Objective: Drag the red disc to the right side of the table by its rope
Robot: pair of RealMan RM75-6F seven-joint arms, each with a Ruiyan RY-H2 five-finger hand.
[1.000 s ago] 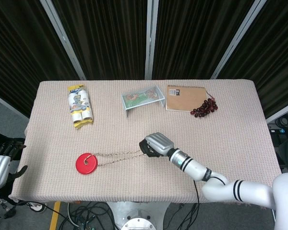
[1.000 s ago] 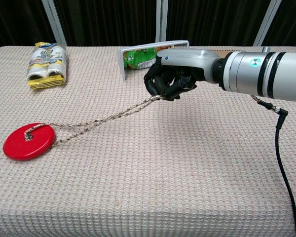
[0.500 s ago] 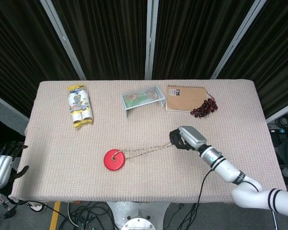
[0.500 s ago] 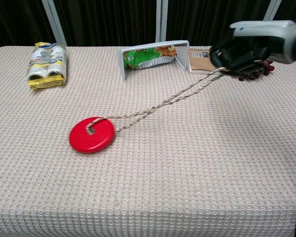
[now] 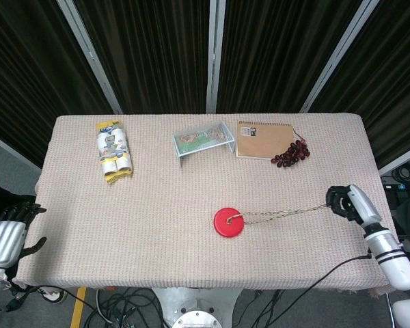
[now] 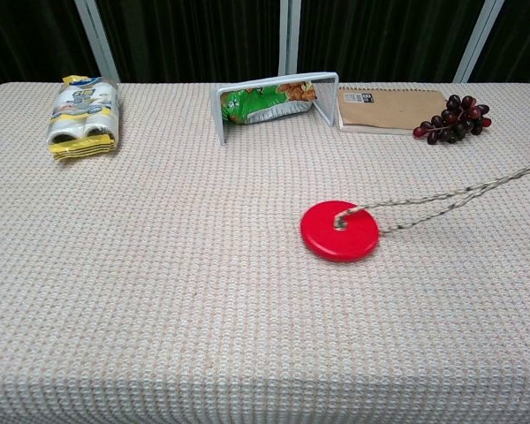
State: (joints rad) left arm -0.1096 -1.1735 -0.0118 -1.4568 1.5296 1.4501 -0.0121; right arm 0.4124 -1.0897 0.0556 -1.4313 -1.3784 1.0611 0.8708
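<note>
Now, my pull: I hold the rope (image 5: pixel 283 214) in my right hand (image 5: pixel 344 201) so the red disc (image 5: pixel 229 223) slides along the table (image 5: pixel 157 205) when I move the hand sideways.
Right hand: it is out by the right edge of the table, with dark fingers curled around the end of the rope. It looks like a closed grip, but the hand is small in the head view and out of the chest view, so I am only fairly sure.
Rope: it runs from the hole in the middle of the disc to my right hand. It is nearly straight, so I think a pull goes right to the disc.
Red disc: it lies flat on the cloth, a little to the right of the table's middle and near the front. It is well apart from my right hand, with the whole rope between them.
How far along: I judge the disc is about halfway there. It is not on the right side yet.
Left hand: it hangs off the left front corner of the table (image 5: pixel 7 232), holding nothing. Its fingers look loosely apart.
Other things: a snack pack (image 5: pixel 114 152), a wire rack (image 5: pixel 203 140), a notebook (image 5: pixel 263 139) and some grapes (image 5: pixel 292 153) sit along the back, out of the disc's path.
</note>
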